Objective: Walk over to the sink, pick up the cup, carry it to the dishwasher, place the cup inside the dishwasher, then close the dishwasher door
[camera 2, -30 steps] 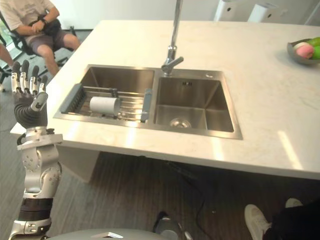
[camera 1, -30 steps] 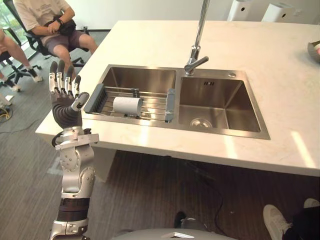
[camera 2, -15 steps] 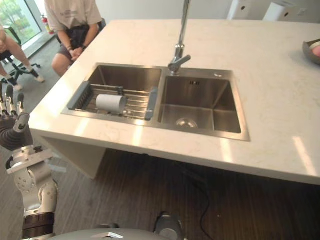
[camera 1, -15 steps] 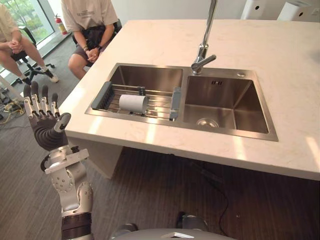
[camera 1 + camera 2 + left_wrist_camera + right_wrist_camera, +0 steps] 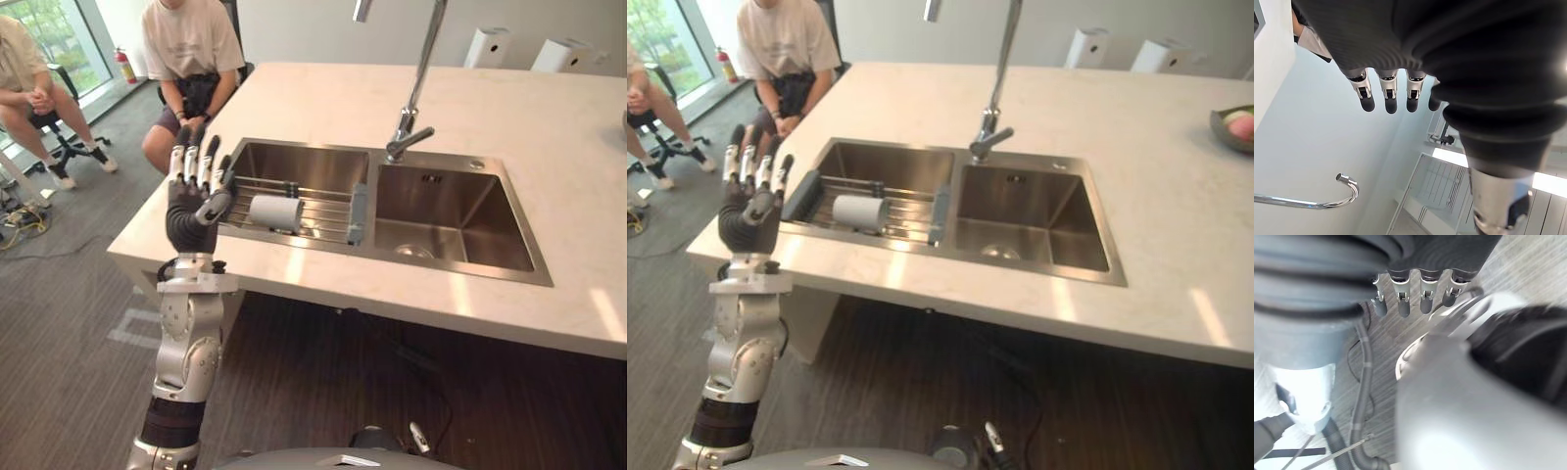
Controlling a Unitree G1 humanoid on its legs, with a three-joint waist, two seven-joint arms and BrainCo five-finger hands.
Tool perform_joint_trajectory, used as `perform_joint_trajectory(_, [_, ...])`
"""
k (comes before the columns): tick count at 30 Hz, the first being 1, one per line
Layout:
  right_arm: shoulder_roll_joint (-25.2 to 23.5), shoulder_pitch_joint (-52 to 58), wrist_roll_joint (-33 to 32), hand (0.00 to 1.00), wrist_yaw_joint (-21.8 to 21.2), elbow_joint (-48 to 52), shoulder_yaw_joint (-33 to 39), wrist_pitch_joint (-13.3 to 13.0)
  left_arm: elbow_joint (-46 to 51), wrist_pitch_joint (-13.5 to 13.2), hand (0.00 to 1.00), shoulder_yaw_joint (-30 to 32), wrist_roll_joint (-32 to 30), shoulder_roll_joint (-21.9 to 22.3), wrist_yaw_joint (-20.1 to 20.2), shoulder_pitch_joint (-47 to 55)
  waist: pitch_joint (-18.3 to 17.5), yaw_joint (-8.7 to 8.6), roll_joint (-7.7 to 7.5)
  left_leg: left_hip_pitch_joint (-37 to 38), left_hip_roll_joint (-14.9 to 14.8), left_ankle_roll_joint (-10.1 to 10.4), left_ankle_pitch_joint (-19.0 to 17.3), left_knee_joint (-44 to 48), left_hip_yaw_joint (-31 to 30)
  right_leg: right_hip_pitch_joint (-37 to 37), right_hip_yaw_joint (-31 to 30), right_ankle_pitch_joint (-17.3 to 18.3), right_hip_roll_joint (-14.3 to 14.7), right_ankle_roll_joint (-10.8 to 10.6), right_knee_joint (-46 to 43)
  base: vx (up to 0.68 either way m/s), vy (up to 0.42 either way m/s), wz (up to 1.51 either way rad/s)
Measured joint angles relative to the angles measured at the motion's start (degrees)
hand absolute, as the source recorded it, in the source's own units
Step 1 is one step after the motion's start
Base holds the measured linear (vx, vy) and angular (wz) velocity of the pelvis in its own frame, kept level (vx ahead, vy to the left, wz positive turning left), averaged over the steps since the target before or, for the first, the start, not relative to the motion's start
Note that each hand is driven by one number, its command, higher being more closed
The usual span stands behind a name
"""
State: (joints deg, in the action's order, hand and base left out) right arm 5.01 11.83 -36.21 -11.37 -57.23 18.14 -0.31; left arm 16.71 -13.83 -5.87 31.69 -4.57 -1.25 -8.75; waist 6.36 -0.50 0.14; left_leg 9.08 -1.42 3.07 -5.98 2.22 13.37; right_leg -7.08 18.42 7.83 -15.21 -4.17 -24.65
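Note:
A white cup point(image 5: 275, 212) lies on its side on a wire rack point(image 5: 323, 211) across the left basin of the steel double sink point(image 5: 460, 266). My left hand point(image 5: 193, 211) is raised at the counter's left edge, just left of the rack and apart from the cup. It is open, its fingers point(image 5: 1386, 95) straight and pointing up, holding nothing. My right hand point(image 5: 1410, 298) hangs low over the floor with its fingers straight and nothing in them.
A tall faucet point(image 5: 416, 88) rises behind the divider between the basins. Two people sit on chairs point(image 5: 191, 59) past the counter's far left corner. White appliances point(image 5: 487, 47) stand at the back, and a fruit bowl point(image 5: 1234, 125) at the far right.
The camera has shifted and looks further up the counter. My left hand has shifted a little at the counter's left edge, close to the rack. The cup has not moved.

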Motion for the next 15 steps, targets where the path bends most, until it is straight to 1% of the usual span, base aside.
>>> perform_joint_trajectory(2, [0.0, -0.4, 0.1, 0.0, 0.1, -0.7, 1.9, 0.8, -0.1, 0.2, 0.0, 0.6, -2.2, -1.5, -0.8, -1.6, -0.3, -0.27, 0.24, -0.1, 0.3, -0.4, -0.6, 0.9, -1.2, 1.3, 1.4, -0.1, -0.6, -0.3, 0.7, 0.01, 0.104, 0.29])
perform_joint_trajectory(3, [0.1, -0.5, 0.1, 0.0, 0.0, -2.4, 3.2, 1.0, -0.1, 0.1, 0.0, 1.3, -3.8, -2.4, -1.6, -2.5, -0.4, -0.17, 0.33, -0.7, 0.2, -0.5, -1.6, 2.2, -1.9, 2.0, 2.0, 0.0, -0.5, -0.5, 1.3, 0.09, 0.048, 0.35])
perform_joint_trajectory(4, [0.1, -0.4, 0.1, 0.0, -0.1, -4.5, 4.8, 1.8, -0.4, 0.1, 0.0, 1.4, -4.2, -3.7, -2.4, -3.7, -0.4, -0.21, 0.34, -1.8, -0.4, -0.3, -3.5, 5.2, -2.7, 2.5, 2.9, 0.8, -0.3, -0.9, 1.3, 0.08, 0.032, 0.26])
perform_joint_trajectory(5, [0.1, -0.5, 0.1, 0.0, -0.1, -4.9, 5.2, 1.9, -0.4, 0.1, 0.0, 1.4, -4.4, -3.9, -2.5, -3.8, -0.4, -0.18, 0.34, -2.2, -0.6, -0.2, -3.9, 5.9, -2.7, 2.5, 3.0, 1.2, -0.2, -0.7, 1.2, 0.09, -0.019, 0.15])
perform_joint_trajectory(6, [0.2, -0.7, 0.5, 0.0, -0.2, -5.7, 5.7, 2.3, -0.4, 0.2, 0.0, 1.9, -4.9, -4.9, -3.3, -3.9, -0.1, -0.09, 1.24, -3.5, -1.9, 0.3, -6.2, 9.2, -2.7, 3.1, 2.9, 2.2, 0.9, -0.5, 0.7, 0.05, -0.038, -0.04])
perform_joint_trajectory(7, [0.4, -0.5, 0.7, 0.0, -0.3, -6.2, 5.7, 2.4, -0.6, 0.2, 0.0, 2.1, -5.0, -5.0, -3.7, -3.7, -0.2, -0.11, 1.76, -3.7, -3.1, 0.9, -7.2, 10.7, -2.6, 3.6, 2.9, 2.9, 2.0, -0.3, 0.7, 0.19, -0.107, -0.04])
perform_joint_trajectory(8, [0.4, -0.2, 1.2, 0.0, -0.5, -7.0, 5.7, 3.1, -0.7, 0.1, 0.0, 2.6, -5.0, -5.4, -4.1, -3.5, -0.4, -0.05, 2.18, -4.5, -5.6, 1.9, -8.6, 17.0, -2.7, 5.7, 2.8, 4.2, 4.2, 0.5, 2.3, 0.19, -0.126, 0.16])
perform_joint_trajectory(9, [0.2, -0.3, 3.0, 0.0, -0.6, -7.4, 7.6, 3.4, -1.2, 0.2, 0.0, 2.8, -5.0, -5.7, -4.3, -4.1, 1.2, -0.86, 3.17, -11.3, -8.7, 3.8, -8.4, 32.8, -3.9, 7.8, 3.9, 4.8, 6.0, 0.4, 3.5, 0.21, -0.146, 0.15])
perform_joint_trajectory(10, [0.4, -0.2, 3.3, 0.0, -0.7, -7.4, 8.8, 3.4, -1.5, 0.2, 0.0, 3.1, -5.0, -5.8, -4.3, -3.9, 1.7, -0.61, 2.75, -14.1, -10.1, 3.7, -5.6, 39.8, -4.2, 9.7, 3.8, 4.6, 6.8, 0.6, 5.0, 0.19, -0.142, -0.17])
perform_joint_trajectory(11, [1.6, -0.7, 4.0, 0.0, -0.9, -7.3, 11.4, 3.3, -2.0, 0.1, 0.0, 3.7, -4.9, -6.0, -4.3, -3.6, 3.7, 0.85, 1.61, -18.4, -10.8, 2.3, -1.2, 48.7, -4.9, 13.6, 2.3, 3.5, 6.8, 1.3, 8.4, 0.19, -0.118, -0.56])
perform_joint_trajectory(12, [2.5, -1.1, 4.1, 0.0, -1.2, -6.8, 11.8, 3.0, -1.9, -0.2, 0.0, 3.6, -4.9, -6.2, -3.8, -3.7, 3.5, 1.58, 1.78, -19.4, -10.1, 2.5, -3.5, 46.0, -5.3, 14.3, 1.4, 3.3, 6.5, 1.3, 9.6, 0.21, -0.084, -0.68])
perform_joint_trajectory(13, [3.4, -1.6, 4.4, 0.0, -1.3, -6.5, 11.9, 2.9, -1.7, -0.5, 0.0, 3.6, -4.9, -6.3, -3.3, -3.7, 3.5, 1.8, 2.08, -19.8, -9.6, 2.1, -4.4, 42.6, -5.7, 14.6, 0.7, 3.2, 6.4, 1.3, 10.3, 0.2, -0.003, -0.58])
perform_joint_trajectory(14, [4.6, -2.8, 4.8, 0.0, -1.5, -6.3, 11.8, 2.7, -1.4, -0.9, 0.0, 3.5, -5.0, -6.4, -3.0, -3.7, 3.7, 1.92, 2.42, -20.0, -8.8, 1.7, -4.8, 36.2, -6.5, 15.0, -0.9, 2.9, 6.2, 1.0, 11.5, 0.26, 0.053, -0.77])
perform_joint_trajectory(15, [5.2, -4.0, 5.2, 0.0, -2.1, -6.0, 11.7, 2.8, -1.3, -1.1, 0.0, 3.4, -5.0, -6.7, -2.8, -3.7, 3.6, 2.33, 2.42, -19.7, -7.5, 1.8, -4.0, 27.2, -7.9, 15.0, -2.6, 2.2, 5.7, 0.3, 12.4, 0.27, 0.083, -0.89])
